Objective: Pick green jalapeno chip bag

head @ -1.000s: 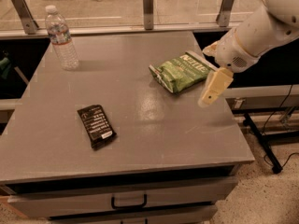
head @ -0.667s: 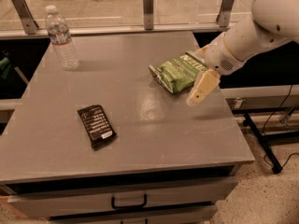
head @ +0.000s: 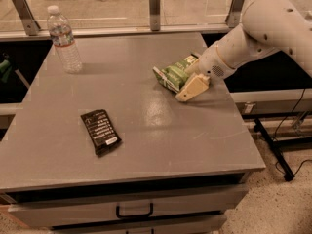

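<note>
Grey table [head: 161, 145] before us carries the green jalapeno chip bag [head: 171, 75] flat on its far right side, well apart from the water bottle [head: 63, 39] and the black packet [head: 101, 132]. Our gripper [head: 193, 86] sits low at the bag's right end, against it or nearly so, about half open and still closing, though we cannot tell whether it has any hold. We judge the approach done, with a sure grasp and the lift left to do.

Table [head: 195, 145]: bottle [head: 63, 40], packet [head: 101, 132], bag [head: 171, 76], end effector [head: 191, 82]
</note>
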Controlling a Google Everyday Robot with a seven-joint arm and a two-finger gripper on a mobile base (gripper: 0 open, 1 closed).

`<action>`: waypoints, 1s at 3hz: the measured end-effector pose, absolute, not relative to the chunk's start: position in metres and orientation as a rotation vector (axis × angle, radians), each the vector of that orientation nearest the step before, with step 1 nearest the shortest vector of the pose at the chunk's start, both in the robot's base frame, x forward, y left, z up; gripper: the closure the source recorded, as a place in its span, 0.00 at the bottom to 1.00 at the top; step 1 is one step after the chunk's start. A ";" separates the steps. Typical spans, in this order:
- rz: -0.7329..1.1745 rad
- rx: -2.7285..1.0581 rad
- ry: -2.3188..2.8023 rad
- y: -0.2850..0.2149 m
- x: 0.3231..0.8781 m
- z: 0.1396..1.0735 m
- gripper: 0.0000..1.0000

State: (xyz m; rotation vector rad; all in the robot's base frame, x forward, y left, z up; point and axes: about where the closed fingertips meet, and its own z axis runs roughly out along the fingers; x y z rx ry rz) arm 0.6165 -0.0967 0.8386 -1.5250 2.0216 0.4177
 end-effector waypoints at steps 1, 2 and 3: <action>0.451 -1.508 2.031 -0.091 0.619 0.836 0.64; 0.451 -1.508 2.031 -0.091 0.619 0.838 0.87; 0.451 -1.508 2.031 -0.091 0.619 0.841 1.00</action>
